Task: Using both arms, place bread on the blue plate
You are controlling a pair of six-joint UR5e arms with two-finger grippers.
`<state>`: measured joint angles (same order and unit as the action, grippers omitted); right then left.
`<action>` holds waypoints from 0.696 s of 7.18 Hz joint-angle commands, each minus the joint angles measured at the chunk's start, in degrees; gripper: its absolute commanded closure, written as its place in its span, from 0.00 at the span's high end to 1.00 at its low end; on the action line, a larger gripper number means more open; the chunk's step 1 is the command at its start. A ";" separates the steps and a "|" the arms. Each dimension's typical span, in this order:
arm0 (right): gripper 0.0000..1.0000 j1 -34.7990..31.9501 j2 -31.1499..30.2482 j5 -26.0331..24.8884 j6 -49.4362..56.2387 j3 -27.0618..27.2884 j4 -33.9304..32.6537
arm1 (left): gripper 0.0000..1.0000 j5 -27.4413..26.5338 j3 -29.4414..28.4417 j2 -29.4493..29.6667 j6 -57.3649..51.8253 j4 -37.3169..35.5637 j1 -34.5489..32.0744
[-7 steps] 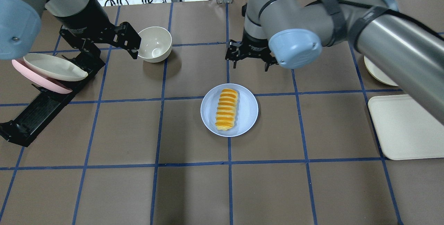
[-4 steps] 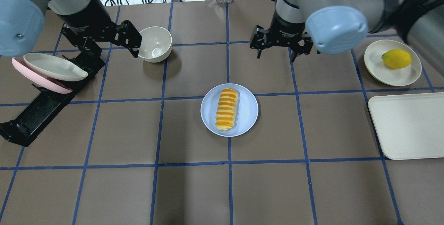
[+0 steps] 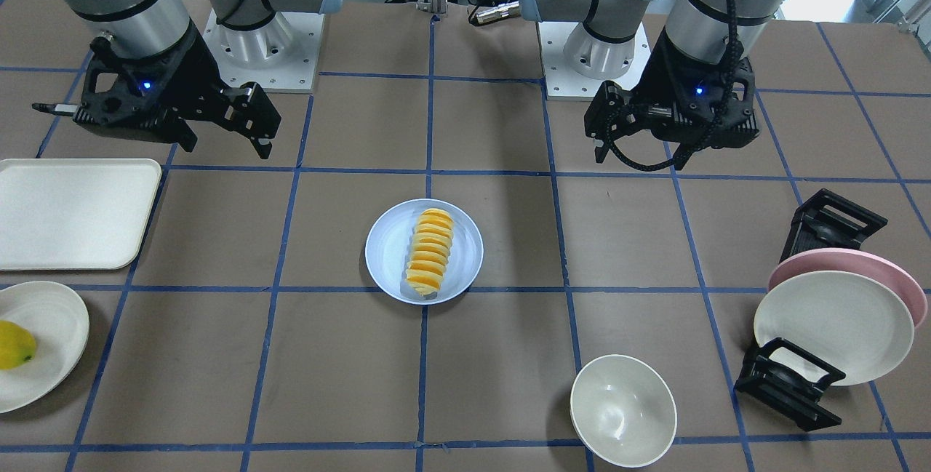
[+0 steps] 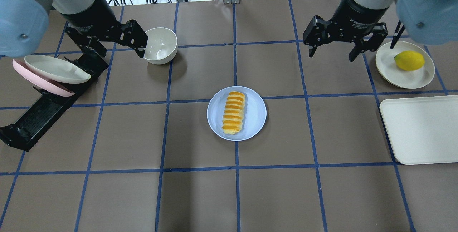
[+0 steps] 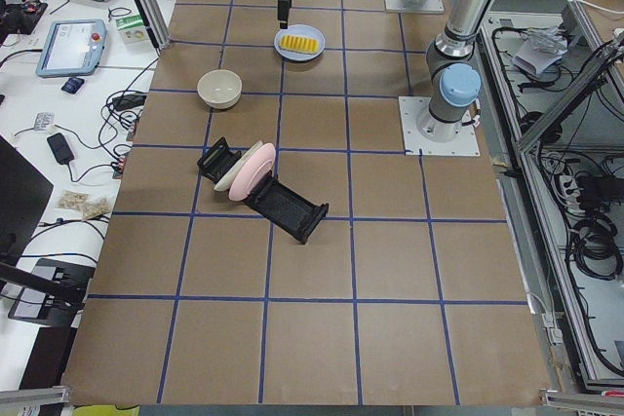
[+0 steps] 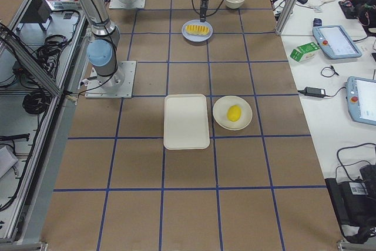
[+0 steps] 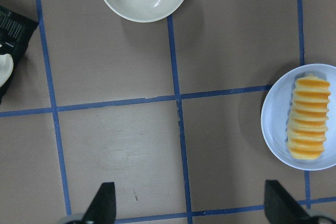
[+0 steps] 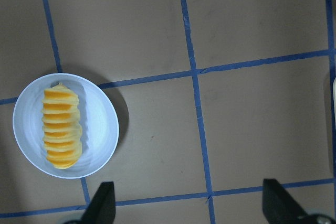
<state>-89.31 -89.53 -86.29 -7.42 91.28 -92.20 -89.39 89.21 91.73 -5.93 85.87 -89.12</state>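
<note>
The long yellow-orange loaf of bread with ridged slices (image 4: 234, 113) lies on the round pale blue plate (image 4: 256, 117), in the middle of the brown table. In the overhead view its length runs from twelve o'clock to six o'clock. It sits a little toward the nine o'clock side of the plate, so a bare strip of plate shows at three o'clock. The whole loaf seems to be inside the rim.

The black left gripper (image 4: 112, 48) hangs at about ten o'clock from the plate, well apart from it and just beside the cream-white round bowl (image 4: 160, 45). The black right gripper (image 4: 332, 55) hangs at about two o'clock, also well apart, near the smooth yellow lemon (image 4: 409, 60). Each wrist camera shows its two fingers spread wide, with only table between them. Neither gripper carries anything.

I judge that the placing itself is done and that this moment belongs to the closing step. The next move probably calls only for bringing both arms to a rest pose. The left arm should keep away from the bowl at its three o'clock side.
</note>
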 commanded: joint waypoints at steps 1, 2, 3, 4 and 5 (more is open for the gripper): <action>1.00 0.10 -0.82 -3.16 0.04 0.13 0.09 | 1.00 0.09 0.00 0.29 -0.04 -0.18 0.00; 1.00 -0.07 -0.82 -3.10 -0.05 0.13 0.09 | 1.00 0.00 0.00 0.29 -0.04 -0.96 0.00; 1.00 0.01 -0.91 -3.18 -0.05 0.13 0.17 | 1.00 0.09 0.00 0.29 -0.04 -1.06 0.00; 1.00 -0.16 -1.08 -3.27 -0.14 0.13 0.18 | 1.00 -0.08 0.00 0.21 -0.04 -1.06 0.00; 1.00 -0.34 -1.52 -3.36 -0.14 0.13 0.18 | 1.00 0.09 0.00 0.21 -0.04 -1.06 0.00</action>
<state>-89.46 -90.64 -89.51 -7.52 91.41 -92.03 -89.38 89.21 91.97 -5.98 84.86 -89.12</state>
